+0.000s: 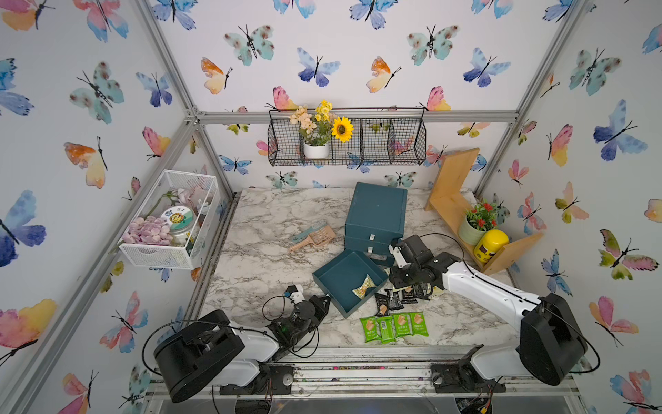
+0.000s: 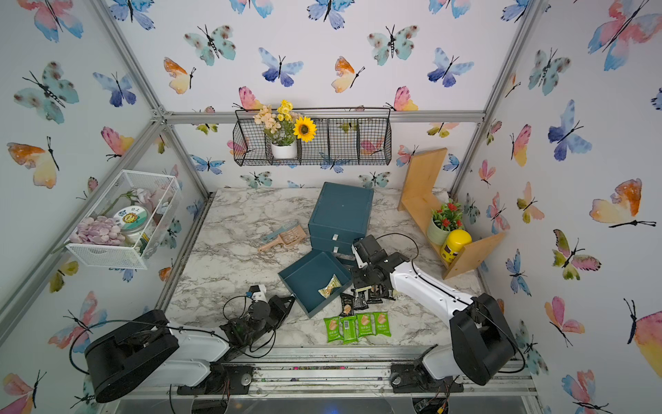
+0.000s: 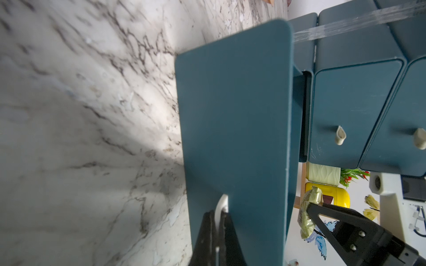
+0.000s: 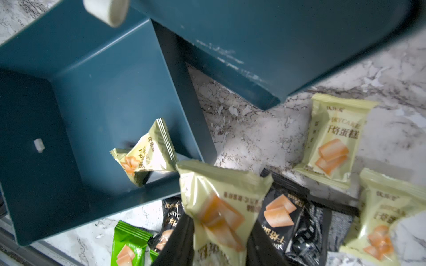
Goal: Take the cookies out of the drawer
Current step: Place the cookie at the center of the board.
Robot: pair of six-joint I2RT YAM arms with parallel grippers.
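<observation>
The teal drawer (image 1: 335,276) (image 2: 304,274) stands pulled out on the marble table, with one pale yellow cookie packet (image 1: 363,286) (image 4: 147,152) inside. My left gripper (image 3: 217,221) (image 1: 324,301) is shut on the drawer's white handle (image 3: 222,205). Just beyond the drawer's right corner, my right gripper (image 4: 221,241) (image 1: 404,283) holds another pale yellow cookie packet (image 4: 221,198). Several green packets (image 1: 394,326) (image 2: 358,326), black packets (image 1: 394,299) (image 4: 283,214) and pale yellow packets (image 4: 332,140) lie on the table beside the drawer.
The teal cabinet (image 1: 376,215) with two closed drawers stands behind. Small scoops (image 1: 311,236) lie to its left. A wooden shelf (image 1: 455,200) with a potted plant (image 1: 478,222) and a yellow jar (image 1: 490,245) leans at the right.
</observation>
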